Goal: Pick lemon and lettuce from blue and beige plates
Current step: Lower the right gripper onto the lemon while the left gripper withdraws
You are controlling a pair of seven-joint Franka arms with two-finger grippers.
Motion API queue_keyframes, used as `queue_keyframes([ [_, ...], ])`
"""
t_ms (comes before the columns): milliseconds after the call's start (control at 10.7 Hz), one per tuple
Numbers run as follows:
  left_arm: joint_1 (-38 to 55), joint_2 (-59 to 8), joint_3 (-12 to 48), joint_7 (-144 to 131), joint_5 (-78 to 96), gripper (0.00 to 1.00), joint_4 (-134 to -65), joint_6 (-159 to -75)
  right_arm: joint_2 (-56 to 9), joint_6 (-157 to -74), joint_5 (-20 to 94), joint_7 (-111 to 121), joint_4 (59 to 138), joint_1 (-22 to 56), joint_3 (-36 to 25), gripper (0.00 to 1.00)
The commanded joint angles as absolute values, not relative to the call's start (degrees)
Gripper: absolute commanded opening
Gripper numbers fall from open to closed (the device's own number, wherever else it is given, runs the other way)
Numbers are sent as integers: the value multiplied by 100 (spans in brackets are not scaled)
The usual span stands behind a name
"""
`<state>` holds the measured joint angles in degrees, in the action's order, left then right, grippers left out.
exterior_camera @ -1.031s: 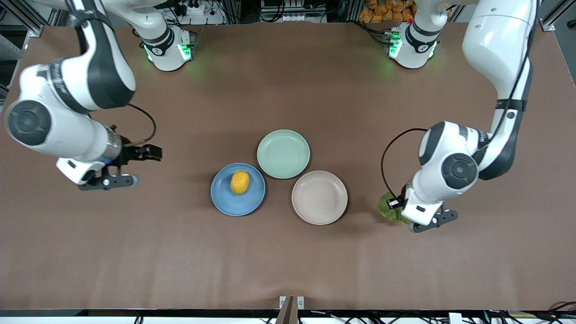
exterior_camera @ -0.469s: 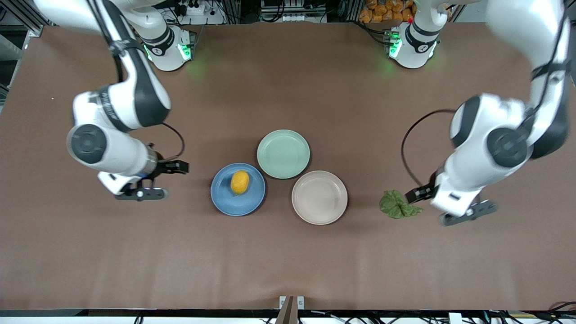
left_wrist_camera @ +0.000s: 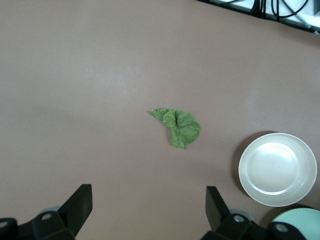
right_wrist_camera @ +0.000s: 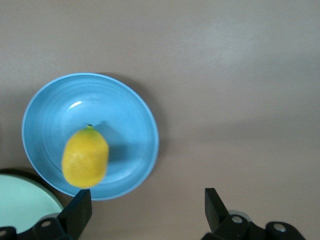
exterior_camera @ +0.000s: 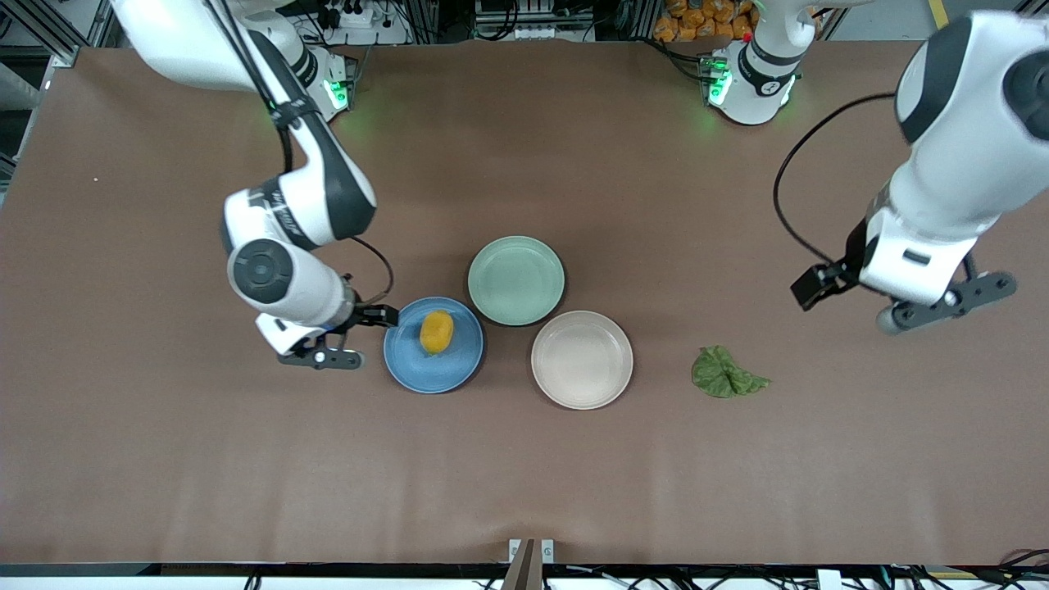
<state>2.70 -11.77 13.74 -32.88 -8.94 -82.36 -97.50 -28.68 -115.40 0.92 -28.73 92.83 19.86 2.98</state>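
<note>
On the blue plate (exterior_camera: 433,360) we see the lemon (exterior_camera: 436,331) resting, while our right gripper (exterior_camera: 321,358) hangs with fingers spread just beside that plate's rim, toward the right arm's end. Our left gripper (exterior_camera: 942,305), also spread and empty, is up over bare table (exterior_camera: 524,475). We see the lettuce (exterior_camera: 724,373) lying on the table near the empty beige plate (exterior_camera: 582,359).

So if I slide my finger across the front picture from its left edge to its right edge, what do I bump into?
Right tool → blue plate with the lemon on it → mint-green plate → beige plate → lettuce leaf on the table → left tool.
</note>
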Motion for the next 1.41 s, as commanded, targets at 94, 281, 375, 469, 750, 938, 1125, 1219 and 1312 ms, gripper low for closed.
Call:
queue_keyframes([
  [94, -7, -643, 1345, -2446, -782, 100, -8376, -9607, -3470, -12372, 114, -3829, 9211, 2433, 272, 100],
  [281, -105, -536, 1345, -2312, -782, 100, -8385, -9380, -3717, -12760, 114, -4069, 9202, 2566, 264, 100],
  [375, -114, -484, 1336, -2355, -774, 100, -8393, -9308, -3813, -12927, 114, -4139, 9202, 2610, 264, 100],
  [469, -132, -449, 1319, -2338, -782, 100, -8394, -9238, -3928, -13103, 114, -4227, 9211, 2680, 264, 100],
  [750, -368, -413, 1319, -2189, -477, 100, -8394, -9246, -4087, -13245, 105, -4280, 9220, 2760, 255, 100],
  [938, -404, -352, 1196, -1988, -290, 100, -8420, -9237, -4131, -13254, 18, -4289, 9263, 2847, 237, 37],
  [1125, -291, -316, 889, -1549, -290, 100, -8420, -9229, -4122, -13254, 0, -4350, 9255, 2883, 229, 0],
  [1219, -273, -308, 801, -1495, -264, 100, -8420, -9229, -4105, -13245, 0, -4351, 9255, 2883, 229, 0],
  [1312, -255, -290, 791, -1494, -264, 100, -8420, -9220, -4096, -13236, 0, -4359, 9264, 2883, 229, 0],
])
